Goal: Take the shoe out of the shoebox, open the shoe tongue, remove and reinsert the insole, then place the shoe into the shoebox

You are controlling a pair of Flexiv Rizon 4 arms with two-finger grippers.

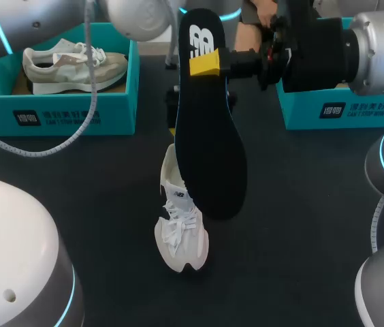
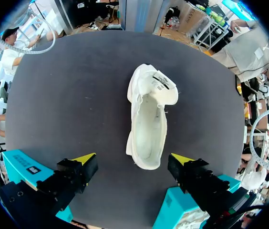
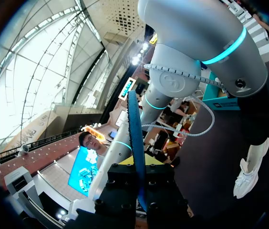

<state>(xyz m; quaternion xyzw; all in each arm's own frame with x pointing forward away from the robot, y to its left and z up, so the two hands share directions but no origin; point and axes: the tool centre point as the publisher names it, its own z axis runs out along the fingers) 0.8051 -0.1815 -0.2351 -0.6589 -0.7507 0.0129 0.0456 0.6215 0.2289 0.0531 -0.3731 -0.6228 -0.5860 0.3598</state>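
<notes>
Black foam, thin and bendy by the look of it: the insole [image 1: 209, 136] hangs upright in the air, pinched across its flat faces near the heel end by my right fingers [image 1: 203, 65], with the wider toe end pointing down. The white shoe [image 2: 146, 129] lies on the dark surface [image 2: 77, 95], well below the right fingers and just ahead of my left fingers [image 2: 83, 160], which are spread wide and hold nothing. Its heel is toward them, the tongue is thrown forward, and the mouth is open and bare inside. I judge the insole very light and floppy. Pushed from the heel alone it would likely buckle, so the toe end should go in first at a slant and be slid flat along the shoe's floor. The shoe looks light too, with a soft upper and a firmer sole, and it may skate on the surface when pressed. My left fingers would best take it across the sole's sides at the heel, not by the soft collar.
</notes>
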